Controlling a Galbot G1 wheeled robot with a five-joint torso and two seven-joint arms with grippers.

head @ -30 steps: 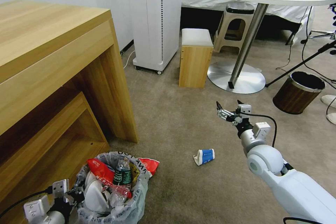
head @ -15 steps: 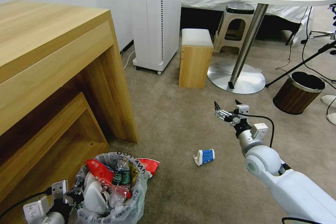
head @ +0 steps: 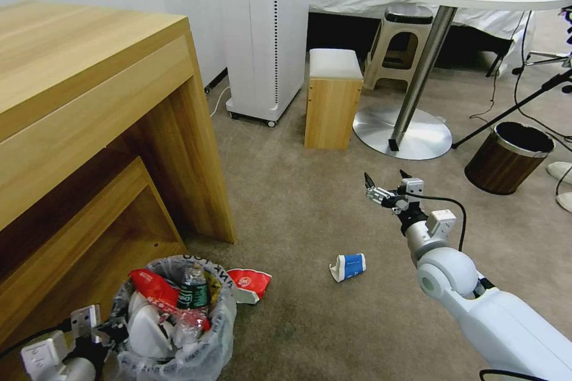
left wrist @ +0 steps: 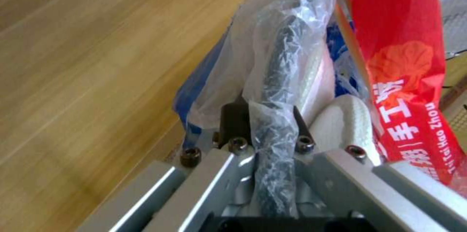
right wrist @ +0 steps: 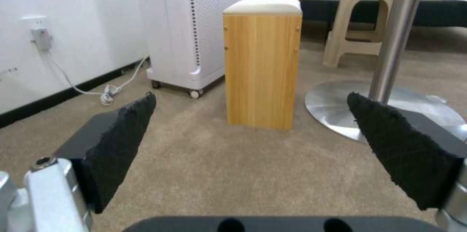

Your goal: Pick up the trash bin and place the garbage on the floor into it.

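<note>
The trash bin [head: 173,339], lined with a crinkly plastic bag, stands on the floor [head: 298,202] beside the desk. It is stuffed with garbage: a red packet [head: 152,287], a green-labelled bottle [head: 193,294] and a white slipper [head: 145,333]. My left gripper [head: 119,328] is shut on its bagged rim [left wrist: 277,89], close to the red packet [left wrist: 404,78]. A red-white cup [head: 250,283] lies against the bin. Further right lies a blue-white cup [head: 347,266]. My right gripper [head: 386,186] hovers open above the carpet beyond it, pads [right wrist: 116,144] wide apart.
A wooden desk [head: 89,101] rises left of the bin. Ahead stand a white appliance [head: 262,30], a wooden stool [head: 332,98] and a round table's metal base [head: 402,131]. A brown wood-grain bin [head: 508,156] and cables sit at the right.
The bin has slid left with my left gripper, uncovering more of the red-white cup on the carpet. My right gripper has barely moved.
</note>
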